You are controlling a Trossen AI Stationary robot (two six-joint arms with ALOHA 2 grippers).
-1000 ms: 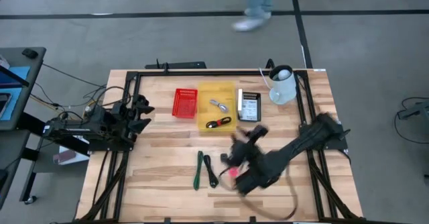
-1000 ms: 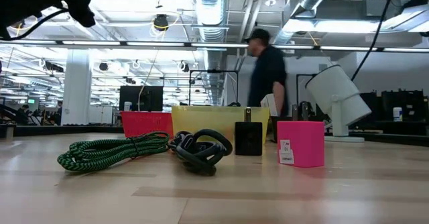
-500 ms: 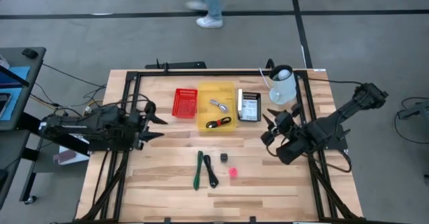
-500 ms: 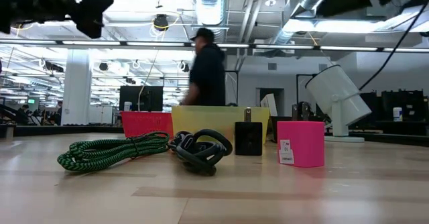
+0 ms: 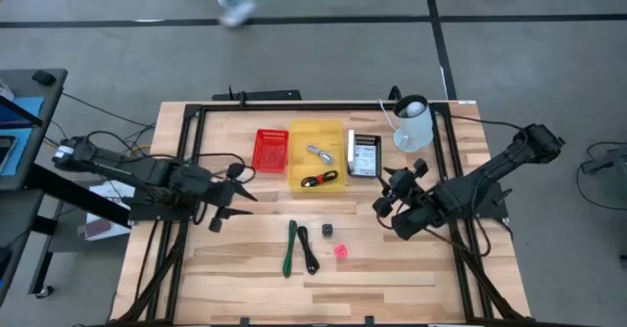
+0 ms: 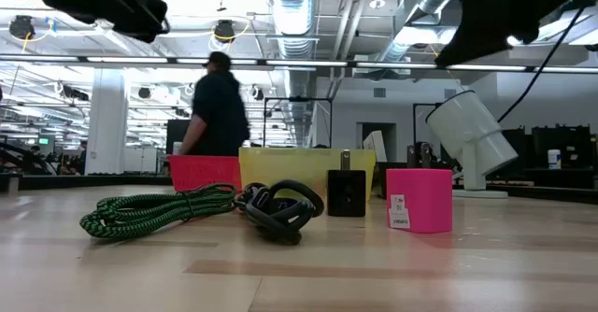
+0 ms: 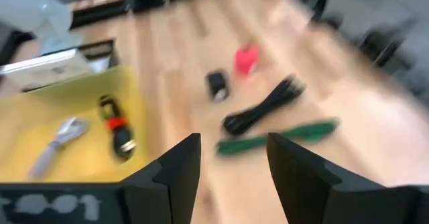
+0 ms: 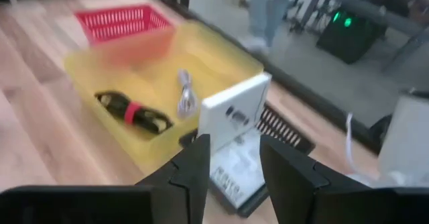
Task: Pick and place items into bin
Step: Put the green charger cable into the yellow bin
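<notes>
Four items lie on the wood near the table's near edge: a green coiled cable (image 5: 291, 247) (image 6: 159, 209), a black cable (image 5: 308, 251) (image 7: 263, 108), a small black adapter (image 5: 327, 230) (image 6: 347, 192) and a pink piece (image 5: 341, 252) (image 6: 419, 200). The yellow bin (image 5: 333, 134) (image 8: 221, 56) holds a black-and-red cable (image 5: 319, 180) (image 8: 131, 111) and a grey cable (image 5: 319, 153). My left gripper (image 5: 230, 195) (image 7: 231, 163) hangs open to the left of the items. My right gripper (image 5: 387, 195) (image 8: 234, 160) hangs open to the right of the bin.
A red basket (image 5: 271, 150) stands left of the bin, and a black-and-white box (image 5: 364, 156) right of it. A white jug-like object (image 5: 413, 123) is at the far right corner. A black frame rims the table. A person walks beyond the far edge (image 6: 217, 106).
My right gripper has pulled back from over the pink piece toward the table's right and far side, then eased a little leftward. My left gripper has moved right and toward the near edge, closer to the items. The items have not moved. The person has walked leftward.
</notes>
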